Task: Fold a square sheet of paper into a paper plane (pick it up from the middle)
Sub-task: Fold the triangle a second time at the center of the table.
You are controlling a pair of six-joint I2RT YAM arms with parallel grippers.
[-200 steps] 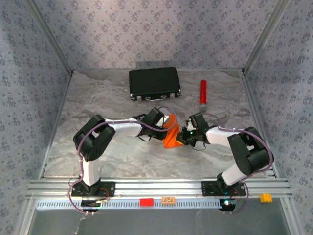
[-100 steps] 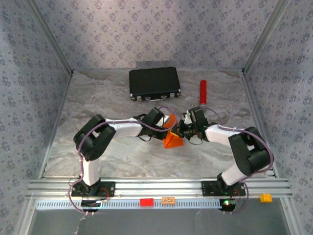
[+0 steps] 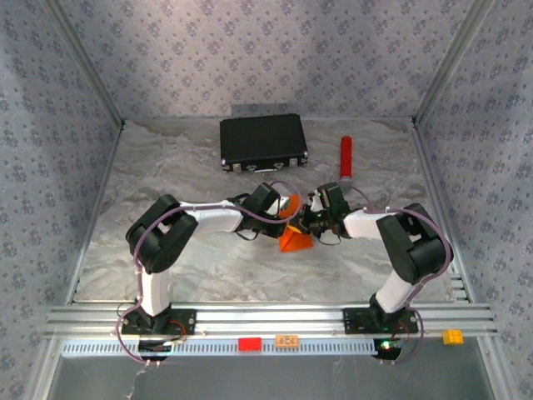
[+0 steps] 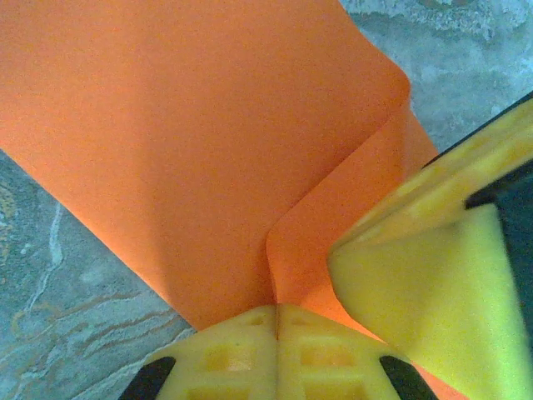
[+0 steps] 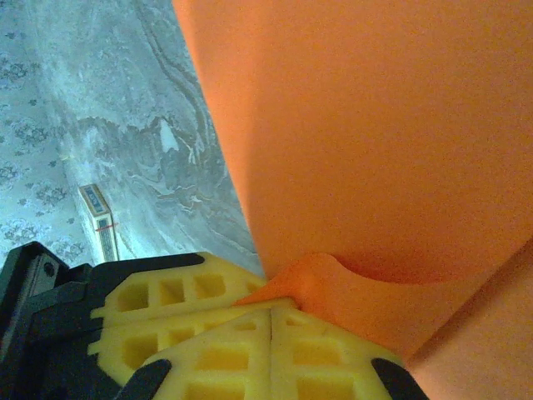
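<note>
Black case blocks the far lane, with the red cylinder just right of it. In front of the case my left claw and right claw sit nose to nose, only the left clamped on the orange sheet, no passage between. Worktop left of the case is free.

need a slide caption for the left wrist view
Left pincer shut on a curled edge of the orange sheet of paper, marbled table behind.

Bright orange paper sheet, creased, curled
</note>
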